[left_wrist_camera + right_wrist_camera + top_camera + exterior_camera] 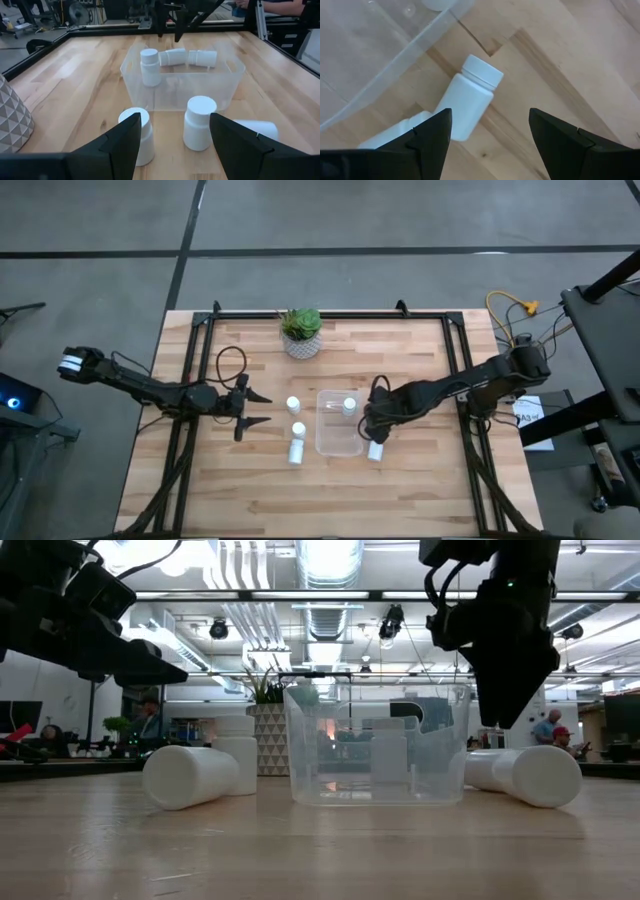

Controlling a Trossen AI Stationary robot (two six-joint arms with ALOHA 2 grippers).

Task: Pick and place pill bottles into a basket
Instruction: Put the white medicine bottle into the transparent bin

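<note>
Bottle (150, 66) upright inside basket (220, 90), left wrist view.

Potted plant (301, 332) (patterned pot), wooden table (400, 480), yellow cable (515, 310)

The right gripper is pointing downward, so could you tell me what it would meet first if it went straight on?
Probably the lying pill bottle directly below the open right gripper, beside the basket; depth is unclear.
</note>
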